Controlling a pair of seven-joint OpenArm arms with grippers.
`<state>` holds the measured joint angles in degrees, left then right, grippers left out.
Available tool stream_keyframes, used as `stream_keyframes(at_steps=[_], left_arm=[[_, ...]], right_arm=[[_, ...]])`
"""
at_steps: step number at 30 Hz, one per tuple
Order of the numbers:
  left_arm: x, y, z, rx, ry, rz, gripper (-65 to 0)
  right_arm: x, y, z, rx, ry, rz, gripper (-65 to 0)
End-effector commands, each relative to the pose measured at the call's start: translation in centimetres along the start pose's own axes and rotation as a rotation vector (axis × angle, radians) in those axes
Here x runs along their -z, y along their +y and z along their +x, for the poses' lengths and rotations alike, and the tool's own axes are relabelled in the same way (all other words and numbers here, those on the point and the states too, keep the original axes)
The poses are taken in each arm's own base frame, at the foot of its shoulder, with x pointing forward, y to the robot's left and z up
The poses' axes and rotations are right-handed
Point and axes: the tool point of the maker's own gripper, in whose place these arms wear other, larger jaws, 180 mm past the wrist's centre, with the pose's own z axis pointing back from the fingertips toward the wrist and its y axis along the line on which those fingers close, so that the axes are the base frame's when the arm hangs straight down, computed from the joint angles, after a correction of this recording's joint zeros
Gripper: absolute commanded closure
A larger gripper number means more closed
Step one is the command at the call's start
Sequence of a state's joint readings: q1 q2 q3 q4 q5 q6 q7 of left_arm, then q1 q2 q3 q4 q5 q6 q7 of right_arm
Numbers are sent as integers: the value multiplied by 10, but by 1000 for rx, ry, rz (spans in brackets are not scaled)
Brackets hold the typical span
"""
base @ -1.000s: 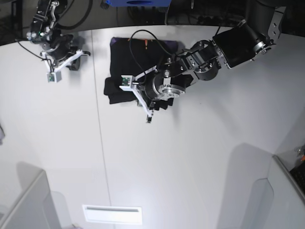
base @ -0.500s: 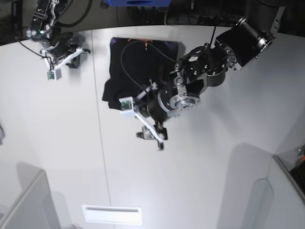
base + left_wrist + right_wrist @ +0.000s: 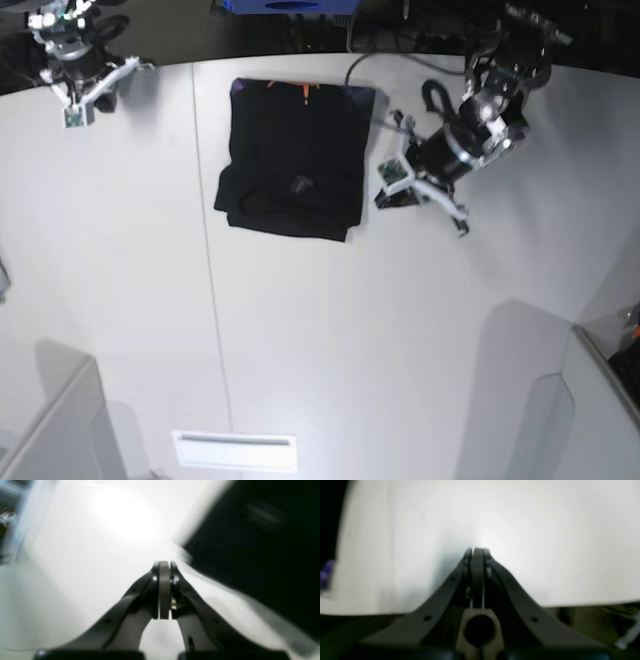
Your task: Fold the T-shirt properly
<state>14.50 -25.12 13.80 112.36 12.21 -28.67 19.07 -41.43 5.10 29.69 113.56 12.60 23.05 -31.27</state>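
The black T-shirt [image 3: 295, 160] lies folded into a compact rectangle at the far middle of the white table [image 3: 300, 330], a bit of orange print at its far edge. My left gripper [image 3: 461, 227] is to the right of the shirt and clear of it, shut with nothing between its fingers. In the blurred left wrist view the left gripper [image 3: 163, 564] has its pads pressed together over bare table, and the T-shirt [image 3: 255, 545] is a dark mass to the right. My right gripper [image 3: 135, 66] is at the far left corner; the right gripper [image 3: 476, 550] is shut and empty.
Grey bins stand at the near left [image 3: 50, 430] and near right [image 3: 600, 410] corners. A white label strip [image 3: 235, 450] lies near the front edge. A blue object [image 3: 290, 5] sits beyond the table's far edge. A seam [image 3: 210, 280] runs across the table.
My left arm has pulled off the T-shirt to the right and its jaws have closed. The right arm has drawn back to the far left corner. The shirt now lies uncovered.
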Motion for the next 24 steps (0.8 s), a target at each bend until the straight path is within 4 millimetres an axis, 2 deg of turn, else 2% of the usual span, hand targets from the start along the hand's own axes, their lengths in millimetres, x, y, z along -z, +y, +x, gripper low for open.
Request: stream_keyframes(at_steps=[1, 4, 7, 11, 13, 15, 18, 20, 22, 24], left_arm=[[-10, 6, 5, -14, -54, 31, 0], [-39, -17, -25, -100, -20, 24, 0], [-70, -46, -53, -174, 44, -6, 0], [-107, -99, -69, -289, 105, -81, 0], [-123, -122, -80, -354, 164, -99, 0], [-133, -145, -93, -426, 222, -111, 0], [-138, -176, -114, -531, 297, -117, 0], [-142, -199, -132, -588, 365, -114, 0], [-141, -212, -150, -624, 417, -96, 0], [-142, -236, -172, -668, 487, -106, 0]], right_arm=[[-7, -7, 0, -23, -6, -21, 0], [-20, -16, -28, -52, 79, -44, 0], [-38, -3, -65, -97, 183, 28, 0], [-66, 16, -111, -150, 313, 143, 0], [-70, 29, -133, -153, 381, 197, 0], [-65, 31, -152, -207, 459, 257, 0], [-44, 48, -184, -262, 551, 376, 0], [-36, 60, -209, -256, 617, 432, 0], [-32, 74, -229, -245, 668, 477, 0], [-22, 89, -244, -232, 694, 523, 0]])
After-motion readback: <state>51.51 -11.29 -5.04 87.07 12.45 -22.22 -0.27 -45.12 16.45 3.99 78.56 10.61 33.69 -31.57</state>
